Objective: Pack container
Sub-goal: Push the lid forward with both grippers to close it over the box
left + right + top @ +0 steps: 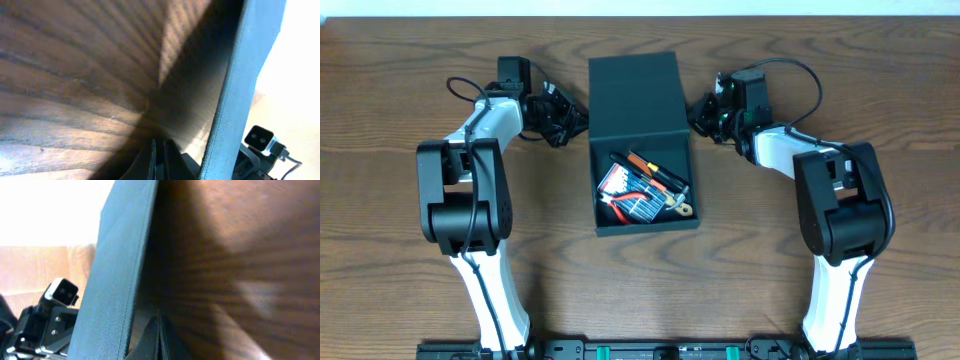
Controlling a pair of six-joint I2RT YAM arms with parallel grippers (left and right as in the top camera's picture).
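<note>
With hand tools already inside, the container sat centred on the tabletop, its lid open toward the far side, flanked by the left gripper and right gripper, both closed on nothing.

Wood-grain table; an orange-black screwdriver, a blue bit pack and a red-handled tool lie close together.

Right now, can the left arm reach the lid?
Probably yes. The left gripper, shut, sits beside the lid's left edge, with no gap between them.
</note>
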